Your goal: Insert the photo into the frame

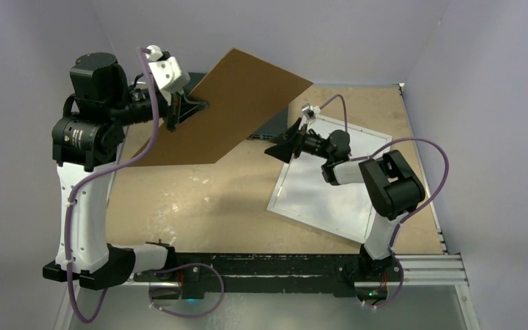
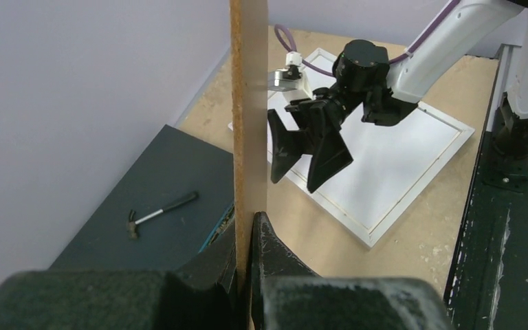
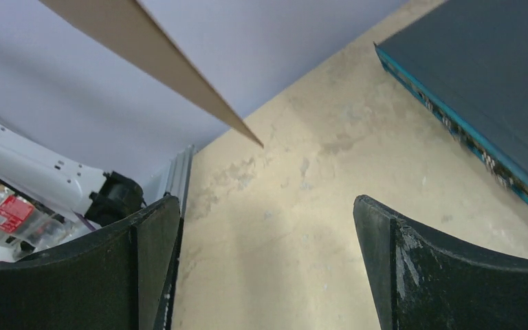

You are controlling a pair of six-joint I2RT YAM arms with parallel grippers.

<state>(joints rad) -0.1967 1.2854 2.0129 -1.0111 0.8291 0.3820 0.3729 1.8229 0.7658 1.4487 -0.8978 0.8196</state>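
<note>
- The step in hand looks like bringing a board to the frame: the left gripper (image 1: 184, 110) is clamped on the edge of a stiff brown board (image 1: 247, 103), and holds it tilted in the air at 11 o'clock above the table (image 1: 199, 199).
- The frame (image 1: 316, 199) lies flat at 4 o'clock, its pale inside uncovered.
- The right gripper (image 1: 283, 146) hovers with its jaws wide apart and nothing between them, over the frame's 10 o'clock corner.
- No picture side shows in any view, so I cannot tell where the photo is, or whether the raised board is it.
- Next, I judge, the right gripper must take hold of the board, which is then to be laid squarely in the opening.
- A dark flat box (image 2: 158, 199) sits at 12 o'clock, partly under the board, with a small hammer (image 2: 161, 213) on it.
- The board's low corner hangs close to the right gripper and could strike it.
</note>
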